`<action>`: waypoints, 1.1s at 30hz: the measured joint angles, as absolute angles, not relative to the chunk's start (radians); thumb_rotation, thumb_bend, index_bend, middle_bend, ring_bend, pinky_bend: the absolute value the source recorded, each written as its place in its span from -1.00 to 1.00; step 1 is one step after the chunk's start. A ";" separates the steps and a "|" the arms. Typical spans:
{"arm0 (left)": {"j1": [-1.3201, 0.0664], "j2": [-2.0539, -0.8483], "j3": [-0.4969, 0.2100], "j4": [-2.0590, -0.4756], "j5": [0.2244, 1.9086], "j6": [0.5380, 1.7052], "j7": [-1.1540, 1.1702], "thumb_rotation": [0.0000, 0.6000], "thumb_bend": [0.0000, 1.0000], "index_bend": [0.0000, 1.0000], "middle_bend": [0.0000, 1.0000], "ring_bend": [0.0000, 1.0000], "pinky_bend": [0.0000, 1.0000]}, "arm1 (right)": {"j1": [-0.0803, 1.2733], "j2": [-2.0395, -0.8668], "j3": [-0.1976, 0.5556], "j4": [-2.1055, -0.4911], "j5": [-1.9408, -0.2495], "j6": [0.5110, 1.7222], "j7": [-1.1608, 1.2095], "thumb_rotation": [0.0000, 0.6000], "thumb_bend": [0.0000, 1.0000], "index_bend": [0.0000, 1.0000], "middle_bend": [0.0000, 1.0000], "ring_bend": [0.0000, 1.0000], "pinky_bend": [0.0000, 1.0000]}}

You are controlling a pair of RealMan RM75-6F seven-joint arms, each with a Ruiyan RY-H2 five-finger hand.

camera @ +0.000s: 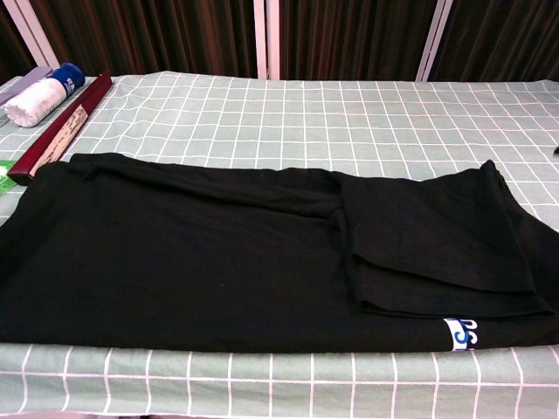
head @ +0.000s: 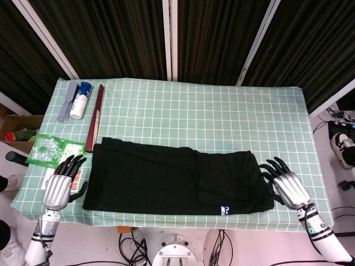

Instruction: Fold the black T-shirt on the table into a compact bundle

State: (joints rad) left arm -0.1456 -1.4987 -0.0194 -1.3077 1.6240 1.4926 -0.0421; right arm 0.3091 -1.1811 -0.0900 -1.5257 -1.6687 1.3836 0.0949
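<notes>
**Currently: shirt part-folded, both hands off the cloth**

Item: black T-shirt (head: 172, 177), lying flat on the near half of the tabletop (head: 222, 116), its near edge close to the tabletop's near rim. Form: a long band, already folded at least once, with a further flap laid over its right portion. Long axis runs left to right. A small blue-and-white label (camera: 462, 333) shows at the near right corner. Which end is the collar cannot be told.

Left hand (head: 60, 185): just beside the shirt's left edge, fingers spread, holding nothing. Right hand (head: 287, 185): just beside the shirt's right end, fingers spread, holding nothing. Neither shows in the chest view.

Step, as judged: between folds; the band is too long to count as a compact bundle. The next move likely calls for one hand to take an end and carry it across toward the other, keeping layers square.

Other stock, far left: dark red flat bar (head: 94, 117), white bottle with blue cap (head: 79, 100), green packet (head: 55, 150).
</notes>
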 measured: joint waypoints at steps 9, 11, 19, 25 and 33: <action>-0.276 -1.527 -0.033 -1.073 1.654 1.371 -0.057 1.00 -0.51 -0.53 -0.67 -0.77 -0.61 | 0.334 -1.068 0.027 -1.645 -1.624 1.422 0.095 1.00 -0.63 -0.14 -0.58 -0.80 -0.78; -0.298 -1.540 -0.033 -1.012 1.663 1.361 -0.060 1.00 -0.63 -0.54 -0.69 -0.77 -0.62 | 0.334 -1.049 0.038 -1.666 -1.613 1.425 0.095 1.00 -0.65 -0.16 -0.59 -0.81 -0.78; -0.346 -1.596 -0.016 -0.868 1.669 1.324 -0.077 1.00 -0.77 -0.59 -0.73 -0.79 -0.63 | 0.320 -1.029 0.048 -1.704 -1.591 1.417 0.081 1.00 -0.69 -0.18 -0.60 -0.81 -0.78; -0.367 -1.620 0.001 -0.795 1.673 1.309 -0.074 1.00 -0.79 -0.59 -0.73 -0.79 -0.63 | 0.305 -1.043 0.048 -1.701 -1.592 1.422 0.086 1.00 -0.69 -0.18 -0.60 -0.81 -0.78; -0.381 -1.624 0.025 -0.774 1.675 1.295 -0.090 1.00 -0.84 -0.59 -0.73 -0.79 -0.64 | 0.289 -1.052 0.046 -1.705 -1.602 1.429 0.074 1.00 -0.69 -0.18 -0.61 -0.81 -0.78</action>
State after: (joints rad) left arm -0.3811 -1.6240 0.0247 -0.7742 1.6747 1.2953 -0.0902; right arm 0.2894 -1.0521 0.0457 -1.7049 -1.6017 1.4291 0.0737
